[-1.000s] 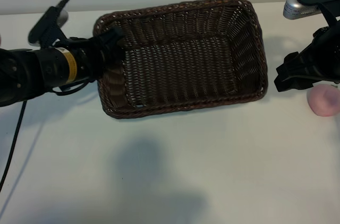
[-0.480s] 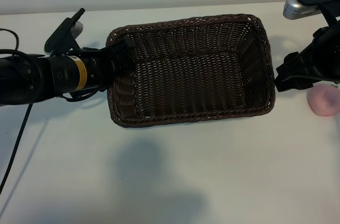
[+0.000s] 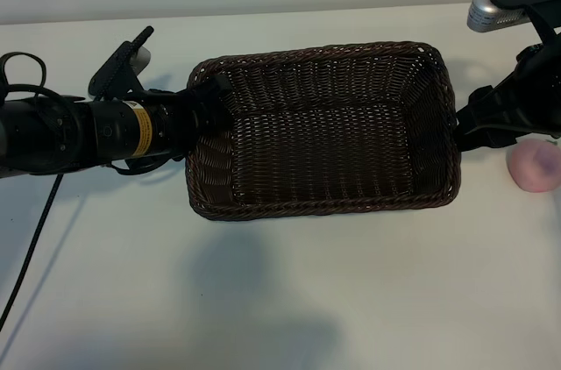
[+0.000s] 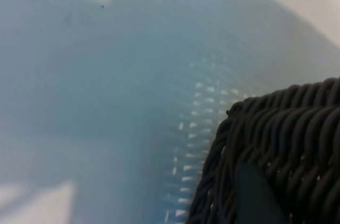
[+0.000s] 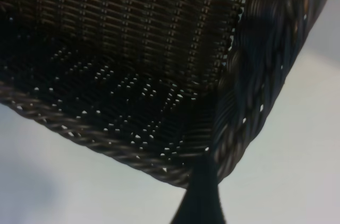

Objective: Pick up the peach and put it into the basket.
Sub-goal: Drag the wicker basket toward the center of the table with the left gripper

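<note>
The dark brown wicker basket (image 3: 324, 53) sits mid-table, with nothing inside it. My left gripper (image 3: 209, 94) is shut on its left rim; in the left wrist view one dark finger (image 4: 255, 195) lies over the braided rim (image 4: 287, 128). The pale pink peach (image 3: 536, 165) rests on the table at the far right, just past the basket's right end. My right gripper (image 3: 465, 129) hangs open beside the basket's right rim, up and to the left of the peach and holding nothing. The right wrist view shows one finger (image 5: 201, 192) before the basket's corner (image 5: 133, 22). The peach is out of both wrist views.
A black cable (image 3: 31, 238) trails from the left arm down the table's left side. The white table (image 3: 351, 300) runs wide in front of the basket. The table's far edge lies just behind the basket and both arms.
My left gripper has dragged the basket to the right and squared it up, so its right end now reaches the right gripper. The right arm and the peach have not moved.
</note>
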